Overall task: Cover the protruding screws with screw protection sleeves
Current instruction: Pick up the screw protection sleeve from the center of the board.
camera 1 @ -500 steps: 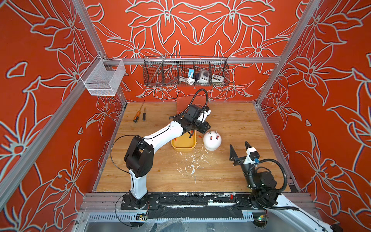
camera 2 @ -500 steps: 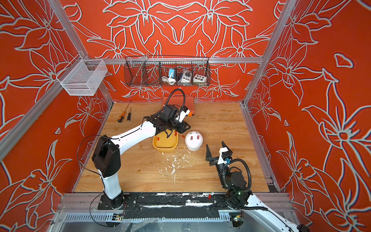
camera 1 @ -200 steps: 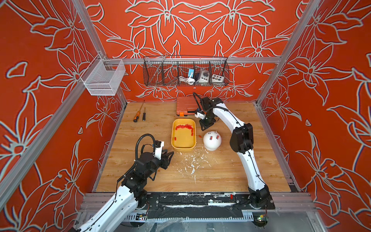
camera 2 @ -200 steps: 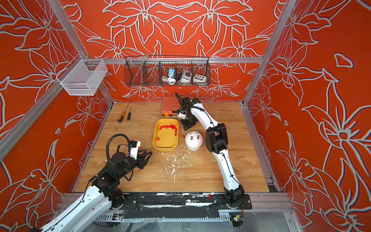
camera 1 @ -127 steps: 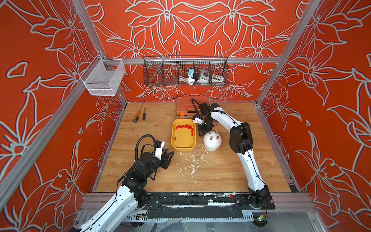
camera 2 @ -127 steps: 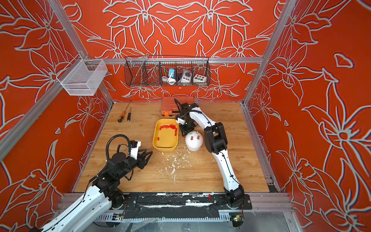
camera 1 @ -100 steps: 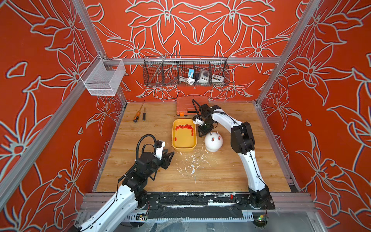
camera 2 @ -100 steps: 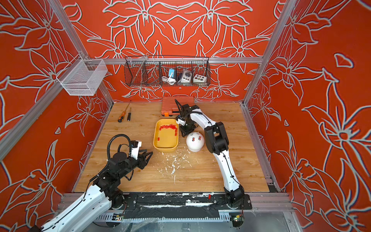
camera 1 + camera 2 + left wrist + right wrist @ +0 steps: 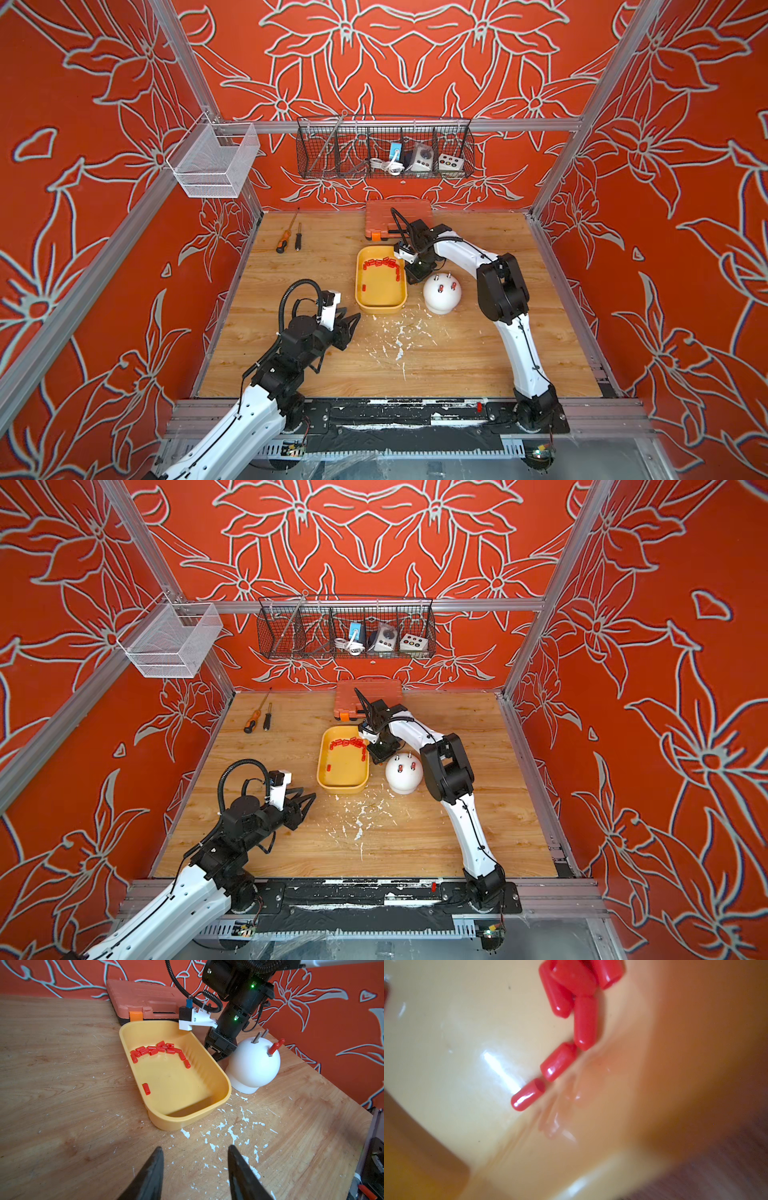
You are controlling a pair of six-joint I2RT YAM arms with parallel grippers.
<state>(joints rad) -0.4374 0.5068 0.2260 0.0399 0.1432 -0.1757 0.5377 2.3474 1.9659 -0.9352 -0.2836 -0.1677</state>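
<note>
The left gripper [image 9: 194, 1147] is hovering, fingers apart, above the white-flecked table [image 9: 62, 1084]. Beyond it, red sleeves [image 9: 160, 1050] are lying in the yellow tray [image 9: 227, 1082]. The right gripper [image 9: 218, 1056] is hanging between tray and white dome [image 9: 252, 1068], its grip impossible to tell. Two of the dome's screws [image 9: 257, 1036] are wearing sleeves and two are standing bare.

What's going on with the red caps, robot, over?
Left end effector open, empty. Right end effector low between tray and dome, grip unclear. Two screws capped, two bare. Nothing blocking.
</note>
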